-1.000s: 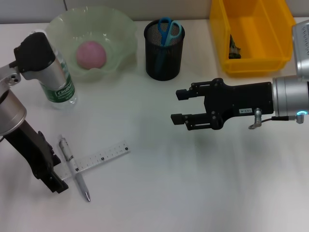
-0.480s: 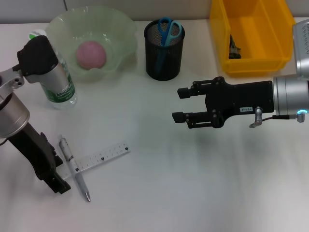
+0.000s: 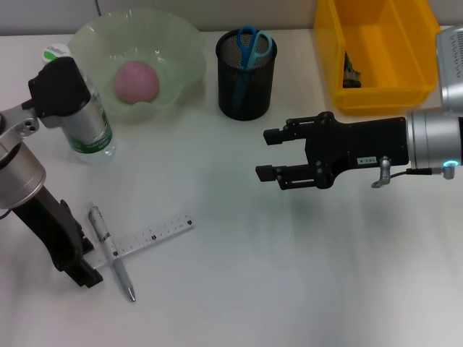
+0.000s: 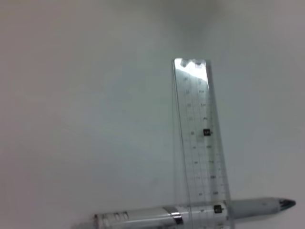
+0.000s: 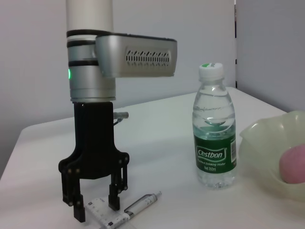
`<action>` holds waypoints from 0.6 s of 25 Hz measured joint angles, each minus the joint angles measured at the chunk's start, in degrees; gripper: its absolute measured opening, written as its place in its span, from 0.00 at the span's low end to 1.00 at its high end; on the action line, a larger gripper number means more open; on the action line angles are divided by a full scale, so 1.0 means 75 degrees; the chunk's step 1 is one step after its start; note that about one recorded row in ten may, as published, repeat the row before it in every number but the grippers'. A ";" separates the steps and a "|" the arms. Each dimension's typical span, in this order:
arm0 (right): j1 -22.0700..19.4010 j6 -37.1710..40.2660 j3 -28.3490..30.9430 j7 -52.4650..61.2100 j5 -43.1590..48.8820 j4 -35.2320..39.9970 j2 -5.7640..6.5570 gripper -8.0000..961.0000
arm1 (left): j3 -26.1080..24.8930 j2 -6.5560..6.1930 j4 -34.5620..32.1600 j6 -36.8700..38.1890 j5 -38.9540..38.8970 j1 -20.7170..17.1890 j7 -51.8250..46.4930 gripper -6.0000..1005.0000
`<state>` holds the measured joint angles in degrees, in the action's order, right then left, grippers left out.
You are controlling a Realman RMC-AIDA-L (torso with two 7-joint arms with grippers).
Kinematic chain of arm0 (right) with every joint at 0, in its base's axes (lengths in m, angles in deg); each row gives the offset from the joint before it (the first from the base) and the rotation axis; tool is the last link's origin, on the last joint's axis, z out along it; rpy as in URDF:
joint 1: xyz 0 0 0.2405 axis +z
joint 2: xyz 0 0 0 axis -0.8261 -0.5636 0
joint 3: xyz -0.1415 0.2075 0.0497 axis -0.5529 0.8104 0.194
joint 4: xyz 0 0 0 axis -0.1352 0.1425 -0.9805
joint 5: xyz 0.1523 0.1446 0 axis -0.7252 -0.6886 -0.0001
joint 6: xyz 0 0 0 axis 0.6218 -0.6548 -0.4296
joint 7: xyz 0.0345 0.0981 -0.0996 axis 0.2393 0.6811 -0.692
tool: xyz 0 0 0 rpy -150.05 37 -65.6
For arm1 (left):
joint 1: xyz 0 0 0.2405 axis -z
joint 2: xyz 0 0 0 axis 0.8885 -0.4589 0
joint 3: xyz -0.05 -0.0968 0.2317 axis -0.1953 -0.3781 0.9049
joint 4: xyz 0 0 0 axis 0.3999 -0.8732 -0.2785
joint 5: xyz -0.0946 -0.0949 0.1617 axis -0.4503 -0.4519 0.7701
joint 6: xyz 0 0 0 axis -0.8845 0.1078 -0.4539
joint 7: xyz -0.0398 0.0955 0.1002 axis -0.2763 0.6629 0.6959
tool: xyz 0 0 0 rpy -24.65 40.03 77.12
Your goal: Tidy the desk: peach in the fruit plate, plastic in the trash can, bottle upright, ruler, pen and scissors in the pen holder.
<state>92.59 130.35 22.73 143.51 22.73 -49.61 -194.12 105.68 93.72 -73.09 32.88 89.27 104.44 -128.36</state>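
A clear ruler (image 3: 150, 234) lies flat on the white desk at the near left, and a silver pen (image 3: 111, 251) lies under its left end. My left gripper (image 3: 84, 264) stands open, pointing down over that end of the ruler; in the right wrist view its fingers (image 5: 78, 211) straddle the ruler (image 5: 107, 217) beside the pen (image 5: 143, 204). The left wrist view shows the ruler (image 4: 200, 143) and pen (image 4: 190, 214) from above. The bottle (image 3: 85, 126) stands upright. A pink peach (image 3: 136, 81) sits in the green plate (image 3: 181, 50). Blue scissors (image 3: 253, 45) stand in the black mesh pen holder (image 3: 246, 79). My right gripper (image 3: 265, 155) hovers open at mid-desk.
A yellow bin (image 3: 380, 90) at the back right holds a dark crumpled item (image 3: 351, 72). The left arm's wrist partly hides the bottle in the head view. Bare desk lies between the ruler and my right gripper.
The left arm's wrist has sunk slightly, uncovering the bottle's cap, while its gripper stays over the ruler's end. My right gripper has barely moved.
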 joint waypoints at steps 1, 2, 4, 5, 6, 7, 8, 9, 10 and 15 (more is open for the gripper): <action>0.0001 0.0000 0.0004 0.0002 0.0000 0.0004 0.0000 0.69 | 0.0107 0.0000 0.0000 -0.0043 0.0002 -0.0024 -0.0013 0.67; 0.0001 0.0000 0.0008 0.0019 0.0002 0.0006 0.0000 0.69 | 0.0183 0.0000 0.0000 -0.0069 0.0003 -0.0039 -0.0025 0.66; 0.0003 0.0001 0.0013 0.0059 0.0010 0.0010 0.0000 0.69 | 0.0326 0.0000 0.0000 -0.0118 0.0001 -0.0055 -0.0060 0.64; 0.0003 0.0000 0.0015 0.0067 0.0014 0.0017 0.0000 0.69 | 0.0352 0.0000 -0.0002 -0.0125 0.0000 -0.0058 -0.0062 0.59; 0.0003 0.0000 0.0018 0.0073 0.0017 0.0024 0.0000 0.69 | 0.0364 0.0001 -0.0012 -0.0126 -0.0001 -0.0059 -0.0064 0.55; 0.0003 0.0000 0.0021 0.0077 0.0017 0.0032 0.0000 0.69 | 0.0365 0.0001 -0.0026 -0.0126 -0.0002 -0.0059 -0.0065 0.50; 0.0003 0.0000 0.0023 0.0081 0.0018 0.0037 0.0000 0.69 | 0.0367 0.0001 -0.0037 -0.0128 -0.0003 -0.0059 -0.0065 0.46; 0.0003 0.0000 0.0023 0.0084 0.0019 0.0040 0.0000 0.69 | 0.0371 0.0001 -0.0044 -0.0132 -0.0003 -0.0059 -0.0065 0.41; 0.0003 0.0000 0.0023 0.0088 0.0020 0.0041 0.0000 0.69 | 0.0374 0.0001 -0.0046 -0.0137 -0.0004 -0.0059 -0.0065 0.41; 0.0003 0.0000 0.0023 0.0102 0.0023 0.0041 0.0000 0.69 | 0.0311 -0.0002 -0.0113 -0.0133 -0.0040 -0.0032 -0.0048 0.39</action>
<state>92.61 130.36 22.91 144.27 22.90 -49.30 -194.12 108.02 93.71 -73.93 31.88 88.97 104.19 -128.73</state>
